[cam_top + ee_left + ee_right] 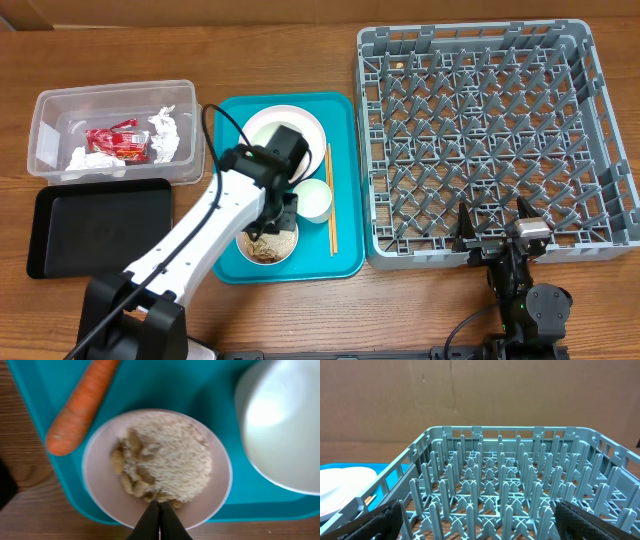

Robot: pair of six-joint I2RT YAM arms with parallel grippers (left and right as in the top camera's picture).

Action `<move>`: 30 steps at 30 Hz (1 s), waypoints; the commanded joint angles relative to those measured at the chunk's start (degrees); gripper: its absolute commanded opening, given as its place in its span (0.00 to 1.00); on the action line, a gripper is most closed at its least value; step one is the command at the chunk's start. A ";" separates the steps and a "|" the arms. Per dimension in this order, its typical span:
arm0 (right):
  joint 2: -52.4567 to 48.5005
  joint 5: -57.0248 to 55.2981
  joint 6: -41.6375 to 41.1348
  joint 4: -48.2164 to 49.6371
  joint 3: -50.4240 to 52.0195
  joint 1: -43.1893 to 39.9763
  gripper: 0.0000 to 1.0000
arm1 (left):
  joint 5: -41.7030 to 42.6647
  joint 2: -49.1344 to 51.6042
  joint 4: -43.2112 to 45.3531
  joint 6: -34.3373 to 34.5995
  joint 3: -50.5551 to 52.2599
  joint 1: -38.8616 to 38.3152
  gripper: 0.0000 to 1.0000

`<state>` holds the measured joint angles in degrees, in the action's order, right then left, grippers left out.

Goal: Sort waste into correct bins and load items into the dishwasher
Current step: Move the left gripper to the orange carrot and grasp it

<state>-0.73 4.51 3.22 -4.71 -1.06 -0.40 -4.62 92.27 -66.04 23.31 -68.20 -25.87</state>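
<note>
My left gripper is shut, its tips just over the near rim of a white bowl holding rice-like scraps and beige nut crumbs. This bowl sits at the front of the teal tray. An orange carrot piece lies beside it. A second white bowl stands to its right. The white plate and the chopsticks are on the same tray. My right gripper is open and empty at the front edge of the grey dish rack.
The clear tub at the back left holds the red wrapper and white tissues. The black tray lies in front of it. In the right wrist view the rack pegs fill the space ahead, with the plate at the left.
</note>
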 commanded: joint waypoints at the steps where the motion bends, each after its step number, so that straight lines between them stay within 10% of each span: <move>1: 0.57 0.07 -0.26 0.28 0.61 -0.33 1.00 | -3.28 -1.03 -0.61 -1.51 -2.08 3.74 0.04; 30: 0.57 0.07 -0.26 0.28 0.61 -0.33 1.00 | -1.99 -0.66 6.03 -18.62 2.51 15.74 0.23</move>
<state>-0.73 4.51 3.20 -4.69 -1.06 -0.40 -5.08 92.25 -61.04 6.55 -67.88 -10.44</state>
